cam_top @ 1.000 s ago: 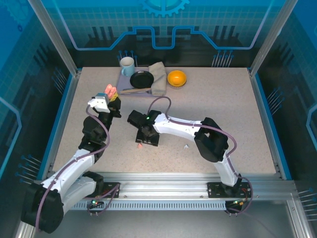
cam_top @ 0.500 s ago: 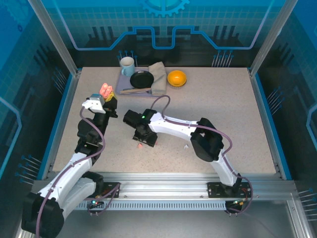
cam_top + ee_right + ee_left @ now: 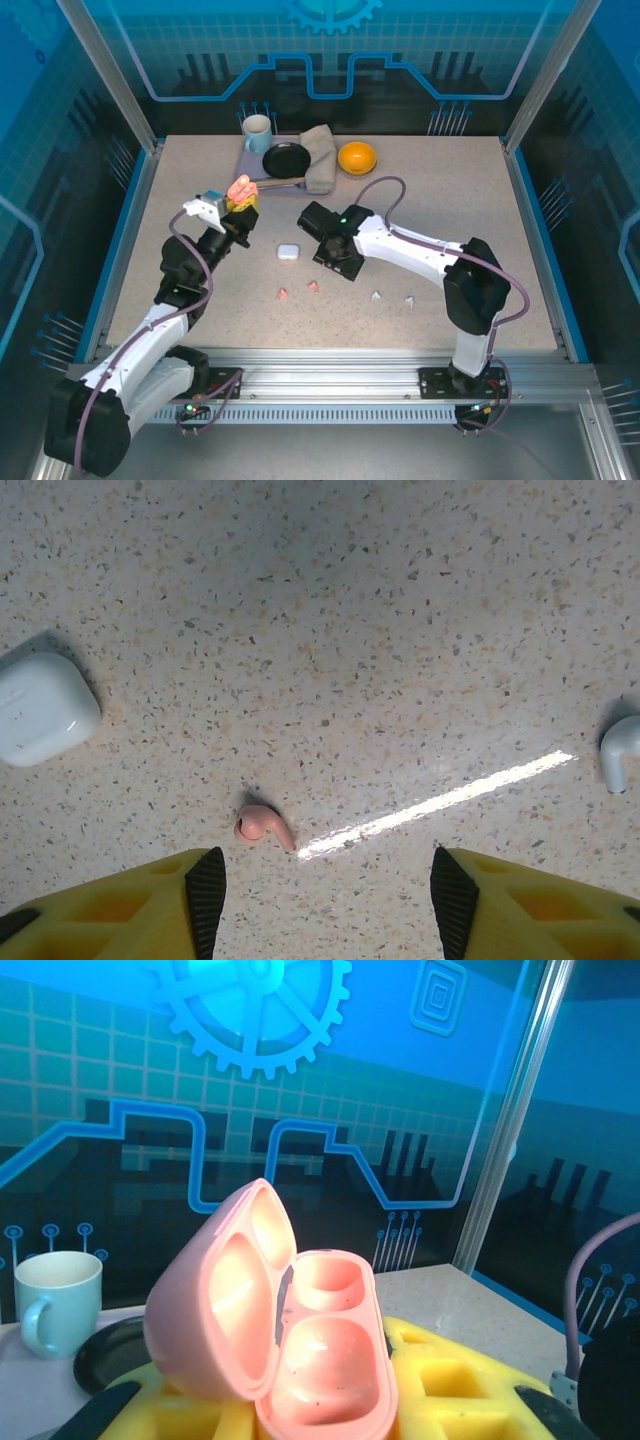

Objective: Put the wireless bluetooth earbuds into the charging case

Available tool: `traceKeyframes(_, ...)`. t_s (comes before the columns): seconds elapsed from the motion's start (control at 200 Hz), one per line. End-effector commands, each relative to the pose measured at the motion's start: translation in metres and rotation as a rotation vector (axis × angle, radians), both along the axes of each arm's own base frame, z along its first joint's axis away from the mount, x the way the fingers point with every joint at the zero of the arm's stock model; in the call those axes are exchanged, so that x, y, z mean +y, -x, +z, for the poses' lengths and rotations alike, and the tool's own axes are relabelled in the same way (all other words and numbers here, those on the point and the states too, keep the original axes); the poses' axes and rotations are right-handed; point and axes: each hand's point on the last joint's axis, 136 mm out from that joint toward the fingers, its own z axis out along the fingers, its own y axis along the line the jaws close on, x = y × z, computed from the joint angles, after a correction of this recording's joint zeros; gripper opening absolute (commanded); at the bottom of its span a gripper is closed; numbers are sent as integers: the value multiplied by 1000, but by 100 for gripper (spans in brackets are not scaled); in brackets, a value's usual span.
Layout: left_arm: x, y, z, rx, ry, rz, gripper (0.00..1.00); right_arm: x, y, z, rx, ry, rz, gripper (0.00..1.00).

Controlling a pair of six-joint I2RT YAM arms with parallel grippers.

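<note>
An open salmon-pink charging case (image 3: 315, 1360) with empty wells is clamped upright between the yellow fingers (image 3: 470, 1380) of my left gripper (image 3: 241, 196), at the table's left. A closed white case (image 3: 289, 252) lies mid-table. Two pink earbuds (image 3: 284, 293) (image 3: 314, 286) and two white earbuds (image 3: 376, 295) (image 3: 409, 300) lie scattered on the table in front of it. My right gripper (image 3: 320, 905) hangs open above the table, and one pink earbud (image 3: 263, 826) lies just beyond its fingertips, toward the left finger. The white case (image 3: 42, 711) and a white earbud (image 3: 619, 751) sit at that view's edges.
At the back stand a pale mug (image 3: 257, 131), a black pan (image 3: 286, 160) on a lavender tray (image 3: 320, 155), and an orange bowl (image 3: 357, 157). Metal rails and blue panels frame the table.
My right arm has swung right and back, uncovering the white case and the earbuds. My left gripper has shifted right with the pink case.
</note>
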Motion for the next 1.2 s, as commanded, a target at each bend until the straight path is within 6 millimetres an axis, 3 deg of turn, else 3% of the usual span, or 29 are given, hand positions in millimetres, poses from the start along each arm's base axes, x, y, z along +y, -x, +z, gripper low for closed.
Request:
traceKeyframes(0.0, 7, 1, 9, -22, 38, 25, 0, 10, 4, -3, 10, -34, 8, 60)
traceKeyframes(0.275, 32, -10, 10, -7, 39, 182, 0, 84, 26, -32, 152, -82, 20, 59)
traceKeyframes(0.48, 36, -14, 16, -15, 24, 214, 0, 117, 34, -43, 225, -88, -25, 59)
traceKeyframes(0.84, 38, -12, 20, -37, 14, 225, 0, 132, 41, -60, 277, -66, -91, 59)
traceKeyframes(0.895, 38, -12, 19, -36, 13, 228, 0, 134, 40, -54, 273, -71, -98, 59)
traceKeyframes(0.925, 38, -12, 20, -38, 13, 228, 0, 133, 41, -66, 285, -49, -104, 58)
traceKeyframes(1.196, 39, -11, 18, -38, 9, 230, 0, 136, 38, -77, 293, -33, -137, 57)
